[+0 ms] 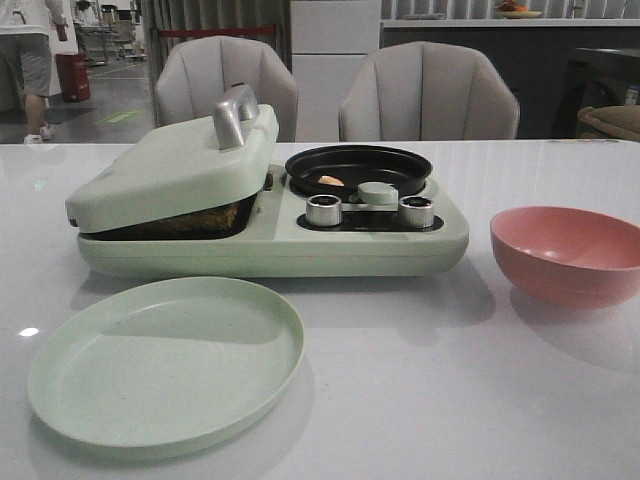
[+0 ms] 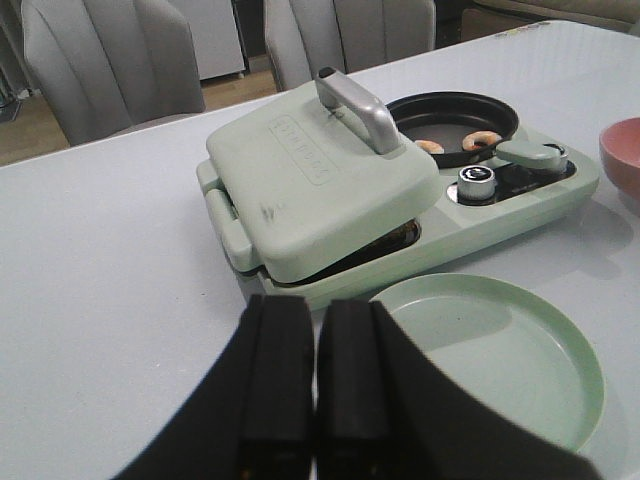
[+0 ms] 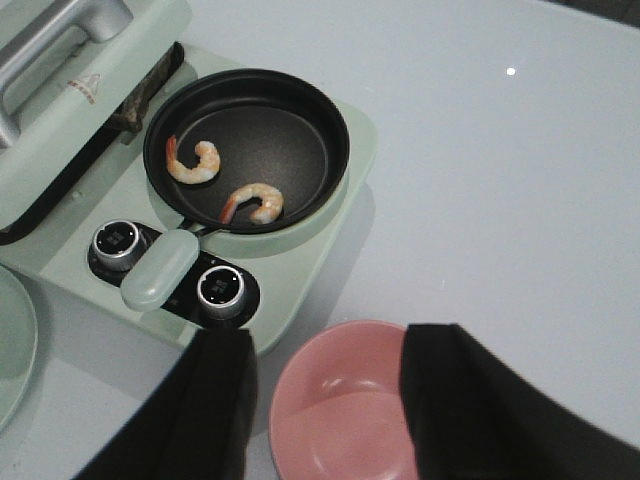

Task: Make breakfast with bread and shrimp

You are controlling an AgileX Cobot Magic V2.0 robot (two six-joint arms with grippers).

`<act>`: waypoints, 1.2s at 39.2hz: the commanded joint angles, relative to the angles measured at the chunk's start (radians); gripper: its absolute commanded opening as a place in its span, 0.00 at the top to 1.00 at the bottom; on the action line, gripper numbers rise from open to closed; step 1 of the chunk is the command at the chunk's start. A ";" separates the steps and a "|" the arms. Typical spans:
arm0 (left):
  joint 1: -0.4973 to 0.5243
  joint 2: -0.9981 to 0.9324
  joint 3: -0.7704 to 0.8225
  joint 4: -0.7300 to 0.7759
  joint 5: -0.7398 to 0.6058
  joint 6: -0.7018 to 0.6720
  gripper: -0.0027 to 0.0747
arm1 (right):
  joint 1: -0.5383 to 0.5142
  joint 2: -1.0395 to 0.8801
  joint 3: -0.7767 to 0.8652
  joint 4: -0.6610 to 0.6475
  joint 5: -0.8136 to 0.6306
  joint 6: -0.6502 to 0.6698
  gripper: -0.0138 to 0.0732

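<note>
Pale green, the breakfast maker (image 1: 270, 235) sits on the white surface (image 1: 420, 380). Its lid (image 1: 170, 170) rests tilted on bread (image 1: 190, 220) pressed underneath. Two shrimp (image 3: 193, 160) (image 3: 255, 203) lie apart in the black pan (image 3: 290, 130). A green plate (image 1: 165, 360) lies in front, a pink bowl (image 1: 568, 255) to the right. The left tool (image 2: 315, 390) has its fingers pressed together and empty; the right tool (image 3: 325, 400) is spread wide above the bowl.

A pale green plate (image 1: 165, 363) and a pink bowl (image 1: 567, 252) are set on a white worktop (image 1: 420, 390), with two grey chairs (image 1: 428, 92) behind it.
</note>
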 commanded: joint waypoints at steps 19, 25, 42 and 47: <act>-0.006 0.008 -0.028 -0.024 -0.080 -0.013 0.82 | 0.096 -0.514 0.441 0.120 -0.419 -0.011 0.33; -0.006 0.008 -0.028 -0.024 -0.080 -0.013 0.82 | 0.106 -0.700 0.582 0.120 -0.445 -0.011 0.33; -0.006 0.008 -0.028 -0.024 -0.076 -0.013 0.82 | 0.106 -1.058 0.865 0.120 -0.579 -0.011 0.37; -0.006 0.008 -0.028 -0.024 -0.076 -0.013 0.82 | 0.106 -1.058 0.865 0.120 -0.586 -0.011 0.57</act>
